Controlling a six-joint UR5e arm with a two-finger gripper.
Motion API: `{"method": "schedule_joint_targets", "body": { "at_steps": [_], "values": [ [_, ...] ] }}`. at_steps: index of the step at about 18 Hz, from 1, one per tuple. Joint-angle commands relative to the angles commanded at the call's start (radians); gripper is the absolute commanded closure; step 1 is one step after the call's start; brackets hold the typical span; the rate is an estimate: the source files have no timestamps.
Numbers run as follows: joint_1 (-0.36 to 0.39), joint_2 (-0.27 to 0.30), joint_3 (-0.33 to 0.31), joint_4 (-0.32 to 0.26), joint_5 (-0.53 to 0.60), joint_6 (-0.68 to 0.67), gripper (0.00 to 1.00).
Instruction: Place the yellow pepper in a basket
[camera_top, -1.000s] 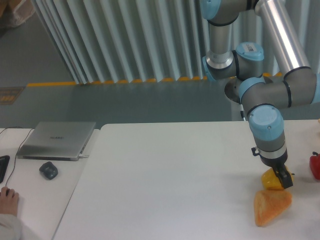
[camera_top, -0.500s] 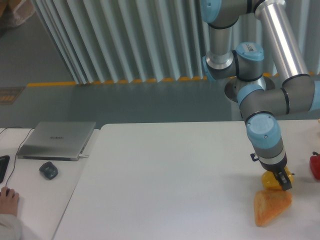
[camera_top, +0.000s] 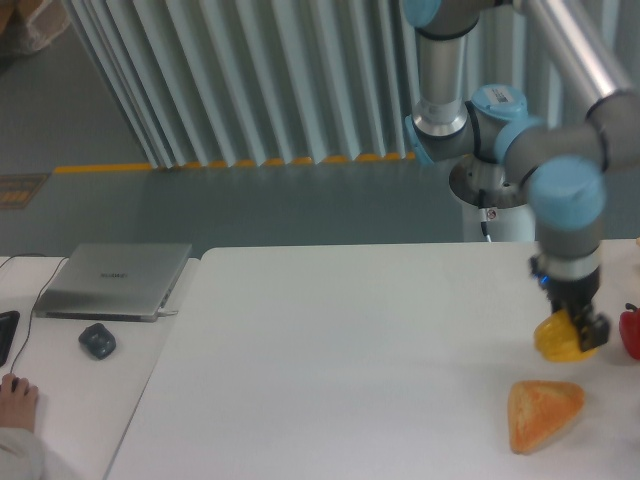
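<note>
We have our gripper (camera_top: 578, 331) closed around the yellow pepper (camera_top: 558, 340), seemingly lifted off the table (camera_top: 350, 360) for carrying toward a basket.

Looks like a robotics lab or test cell w/ a desk area. Industrial arm (camera_top: 500, 130) on a pedestal behind a plain white worktop (camera_top: 340, 350); grey floor w/ a yellow stripe (camera_top: 230, 162) and a grey pleated curtain. Closed laptop (camera_top: 115, 280) and mouse (camera_top: 97, 341) sit on the side desk, someone's hand (camera_top: 17, 399) at the edge.
</note>
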Motion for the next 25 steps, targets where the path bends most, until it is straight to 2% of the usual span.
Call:
{"method": "schedule_joint_targets", "body": {
  "at_steps": [2,5,8,10,13,15,20,23,24,25],
  "values": [
    [0.066,0.003,-0.003,0.000,0.001,0.133,0.67],
    [0.125,0.002,0.002,0.009,0.006,0.235,0.67],
    [0.182,-0.009,0.005,0.021,0.070,0.411,0.67],
    [0.205,-0.015,0.003,0.079,0.165,0.563,0.67],
    [0.209,-0.067,0.003,0.191,0.336,0.747,0.66],
    [0.200,-0.096,0.002,0.231,0.407,0.761,0.66],
    [0.173,-0.199,-0.026,0.319,0.421,0.763,0.66],
    [0.174,-0.231,-0.025,0.325,0.421,0.763,0.44],
    [0.177,-0.230,-0.025,0.325,0.421,0.764,0.26],
    [0.179,-0.230,-0.023,0.324,0.421,0.773,0.12]
  ]
}}
